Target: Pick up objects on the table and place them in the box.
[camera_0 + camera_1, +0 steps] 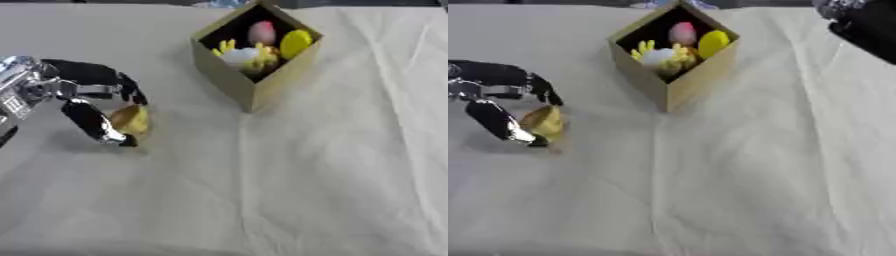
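Yellow object (pixel 131 120) sits between the left hand's (pixel 83 95) open fingers (pixel 131 90)

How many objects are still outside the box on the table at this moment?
1: a yellow object between the left hand's open fingers, left of the box. The rest visible, pink, yellow and white items, are inside the box; others could be hidden under them.

The table is covered with a matt, cream cloth (pixel 332 175) that has soft wrinkles. The box (pixel 229 80) at 12 o'clock looks like plain matt cardboard. The left hand (pixel 92 100) at 9 o'clock is glossy black plastic with shiny silver metal.
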